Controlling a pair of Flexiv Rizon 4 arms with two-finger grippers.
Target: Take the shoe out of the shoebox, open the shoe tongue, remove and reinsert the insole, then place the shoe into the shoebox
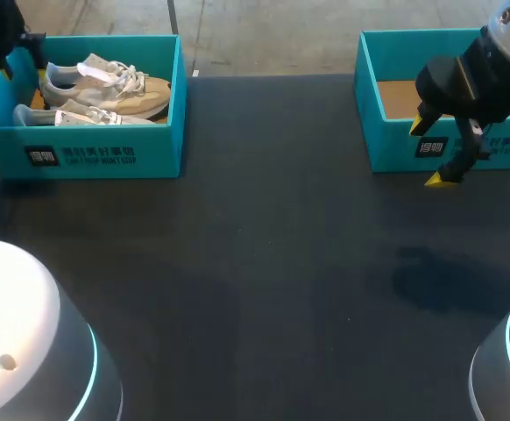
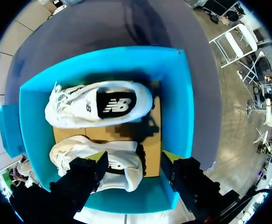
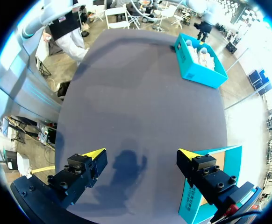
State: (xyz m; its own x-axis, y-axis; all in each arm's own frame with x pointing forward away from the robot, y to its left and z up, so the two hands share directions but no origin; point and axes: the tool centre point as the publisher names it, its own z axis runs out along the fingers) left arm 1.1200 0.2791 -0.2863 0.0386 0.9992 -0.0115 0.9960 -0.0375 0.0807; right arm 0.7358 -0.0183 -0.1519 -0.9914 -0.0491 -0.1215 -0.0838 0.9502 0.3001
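Note:
A teal shoebox at the table's back left holds two pale sneakers side by side, one behind the other. My left arm hangs over the box's left end. In the left wrist view my left gripper is open just above the nearer sneaker. One finger lies over that shoe's heel and the other stands by the box wall. The farther sneaker lies ahead. My right gripper hangs open and empty in front of the second box.
A second teal box at the back right shows only its cardboard floor; its corner sits beside my right gripper. Dark table spreads between and in front of the boxes. The shoebox shows far ahead in the right wrist view.

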